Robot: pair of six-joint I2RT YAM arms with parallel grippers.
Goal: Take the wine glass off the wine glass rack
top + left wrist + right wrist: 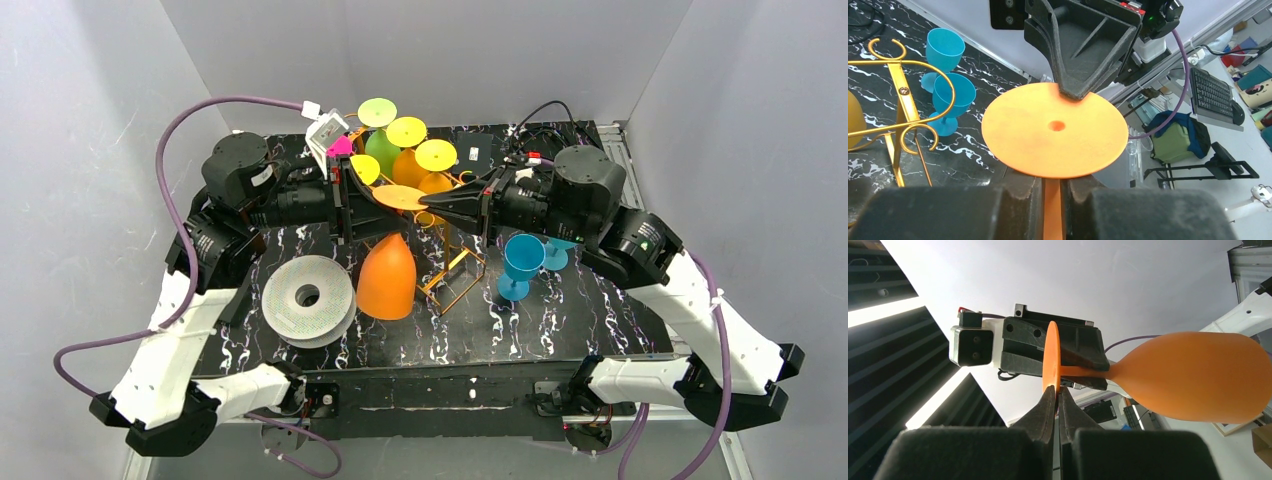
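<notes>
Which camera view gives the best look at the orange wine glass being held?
Right wrist: the orange wine glass appears in profile, with foot edge-on, stem and bowl. Left wrist shows only its flat foot and a bit of stem. Top external shows bowl and foot, the stem hidden around the left tool.
</notes>
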